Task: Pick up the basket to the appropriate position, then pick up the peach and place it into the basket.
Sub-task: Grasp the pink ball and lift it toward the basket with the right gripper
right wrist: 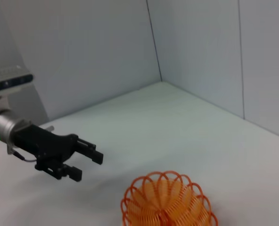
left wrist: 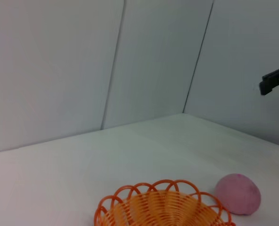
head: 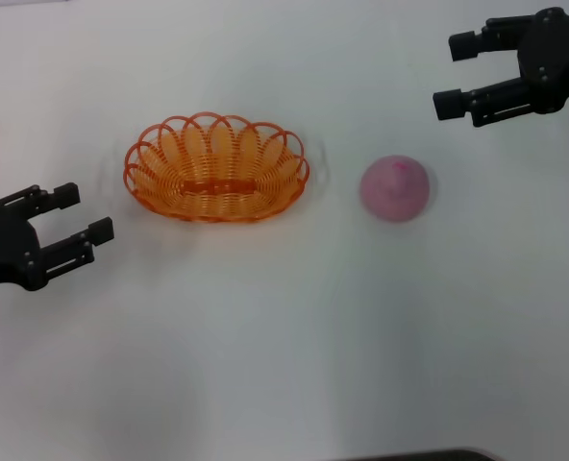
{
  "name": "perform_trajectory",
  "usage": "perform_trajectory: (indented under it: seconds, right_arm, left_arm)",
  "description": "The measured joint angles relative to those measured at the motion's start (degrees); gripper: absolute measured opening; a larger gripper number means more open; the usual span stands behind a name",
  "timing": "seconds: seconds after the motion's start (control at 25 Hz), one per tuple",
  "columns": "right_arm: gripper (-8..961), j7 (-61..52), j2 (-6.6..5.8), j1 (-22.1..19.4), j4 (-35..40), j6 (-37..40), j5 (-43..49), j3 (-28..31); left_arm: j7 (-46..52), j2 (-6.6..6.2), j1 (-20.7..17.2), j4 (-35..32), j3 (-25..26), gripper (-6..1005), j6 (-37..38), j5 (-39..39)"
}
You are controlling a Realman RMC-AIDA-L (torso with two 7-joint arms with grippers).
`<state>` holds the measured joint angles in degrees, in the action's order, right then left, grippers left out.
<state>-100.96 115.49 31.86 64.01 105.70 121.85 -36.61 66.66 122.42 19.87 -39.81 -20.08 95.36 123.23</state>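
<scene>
Left gripper (head: 85,213) spread wide, holding nothing, hovering at 9 o'clock of the basket (head: 216,168) with a clear gap to its rim. Right gripper (head: 455,73) also spread, nothing held, up at 1 o'clock of the peach (head: 395,188), well apart from it. Basket sits upright on the white surface (head: 284,336); peach at its 3 o'clock, near, not touching. Wide bare surface at 6 o'clock of both. Left wrist view shows basket rim (left wrist: 163,202), peach (left wrist: 238,193) and back walls (left wrist: 50,66); right wrist view shows basket (right wrist: 168,200) and left gripper (right wrist: 85,165), no peach.
</scene>
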Motion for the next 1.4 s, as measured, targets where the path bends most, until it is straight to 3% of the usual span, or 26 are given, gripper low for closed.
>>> perform_trajectory:
  seconds: [0.36, 0.76, 1.4]
  right_arm:
    - [937, -4.4, 0.64, 5.9, 1.6, 0.0, 15.3, -0.7]
    - [937, -10.7, 2.05, 10.0, 3.9, -0.3, 30.1, -7.8]
    - [936, -13.9, 3.13, 11.0, 2.1, -5.4, 31.7, -14.8]
  left_arm:
    - [0.5, 0.01, 0.1, 0.0, -0.8, 676, -0.6, 0.0]
    - [0.6, 0.01, 0.2, 0.6, -1.1, 676, -0.7, 0.0]
    - [0.6, 0.09, 0.6, 0.7, -1.7, 675, 0.0, 0.0]
